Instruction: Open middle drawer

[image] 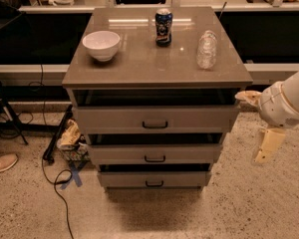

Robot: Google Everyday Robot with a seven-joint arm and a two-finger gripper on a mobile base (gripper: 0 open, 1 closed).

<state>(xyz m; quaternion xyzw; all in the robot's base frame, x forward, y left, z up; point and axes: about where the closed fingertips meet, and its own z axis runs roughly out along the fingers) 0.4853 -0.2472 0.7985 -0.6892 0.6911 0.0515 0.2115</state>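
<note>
The middle drawer (189,154), centre of the cabinet (139,66) front, looks rigid and smooth-sliding; its small black bar handle (154,159) is the hold. The gripper (257,121) hangs off to the right, fingers (265,146) spread wide.

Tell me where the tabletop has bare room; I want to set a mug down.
Front strip of the tabletop, between bowl and bottle, is bare; so is the back-left corner. Can crowds the back middle. End effector hangs right of the cabinet.
</note>
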